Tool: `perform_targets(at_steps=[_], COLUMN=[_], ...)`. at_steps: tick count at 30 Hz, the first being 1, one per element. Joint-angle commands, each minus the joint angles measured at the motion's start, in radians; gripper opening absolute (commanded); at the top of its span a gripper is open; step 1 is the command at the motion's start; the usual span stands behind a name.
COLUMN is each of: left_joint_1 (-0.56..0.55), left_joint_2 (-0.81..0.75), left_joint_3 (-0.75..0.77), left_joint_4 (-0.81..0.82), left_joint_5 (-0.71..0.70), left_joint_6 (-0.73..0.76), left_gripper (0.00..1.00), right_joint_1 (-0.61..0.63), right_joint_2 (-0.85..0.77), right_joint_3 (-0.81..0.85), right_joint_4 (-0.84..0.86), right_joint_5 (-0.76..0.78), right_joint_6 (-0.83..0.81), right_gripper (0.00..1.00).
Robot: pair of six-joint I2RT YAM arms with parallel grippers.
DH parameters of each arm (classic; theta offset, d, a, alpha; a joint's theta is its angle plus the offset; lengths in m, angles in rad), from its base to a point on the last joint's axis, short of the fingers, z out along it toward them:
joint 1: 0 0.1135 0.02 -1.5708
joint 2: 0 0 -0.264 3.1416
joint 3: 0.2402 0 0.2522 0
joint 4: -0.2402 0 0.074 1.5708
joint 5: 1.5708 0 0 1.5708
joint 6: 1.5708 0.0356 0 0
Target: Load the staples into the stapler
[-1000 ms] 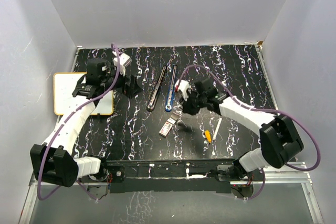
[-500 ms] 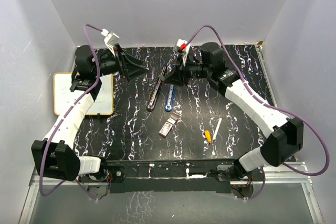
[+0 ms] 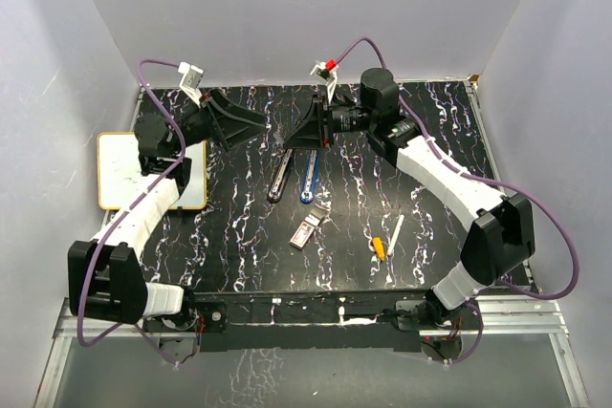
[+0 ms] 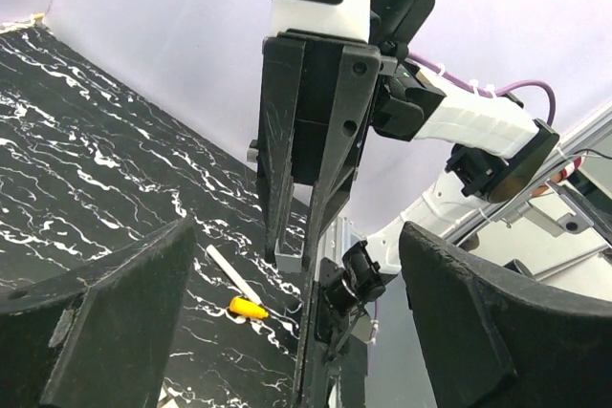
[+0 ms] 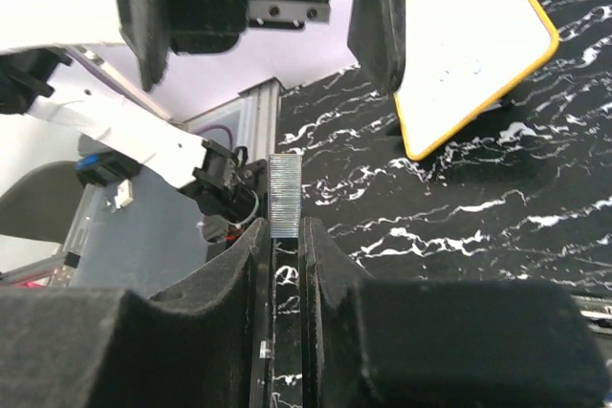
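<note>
The stapler lies mid-table as a long black part (image 3: 283, 169) and a blue part (image 3: 309, 175) side by side. In front of them lies the small red-and-white box of staples (image 3: 306, 229). My right gripper (image 3: 292, 140) (image 5: 285, 228) hangs raised above the stapler's far end, pointing left. It is shut on a short silver strip of staples (image 5: 285, 196) (image 4: 290, 255) that sticks out past its fingertips. My left gripper (image 3: 251, 123) (image 4: 298, 226) is raised too, pointing right at the other, open with nothing between its fingers.
A yellow-rimmed whiteboard (image 3: 124, 171) (image 5: 469, 54) lies at the table's left edge. A white pen (image 3: 394, 234) (image 4: 228, 272) and a separate yellow-handled tool lie at the front right. White walls close in the back and both sides.
Both arms have lifted off the table. The right gripper rose from beside the box to above the stapler with the strip. The left gripper swung up and right to face it.
</note>
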Motion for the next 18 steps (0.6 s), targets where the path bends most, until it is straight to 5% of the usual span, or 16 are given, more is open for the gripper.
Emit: perform_targets(at_steps=[1, 18], left_joint_1=[-0.013, -0.046], left_joint_2=[-0.005, 0.017], left_joint_3=[-0.044, -0.070], left_joint_4=[0.202, 0.204], left_joint_5=[-0.033, -0.063], left_joint_6=[-0.102, -0.101], left_gripper=[0.83, 0.57], right_joint_1=[-0.005, -0.005], right_joint_2=[0.005, 0.031], right_joint_3=[0.029, 0.003], right_joint_4=[0.186, 0.276], right_joint_5=[-0.066, -0.059], right_joint_6=[0.135, 0.203], right_gripper=[0.15, 0.16])
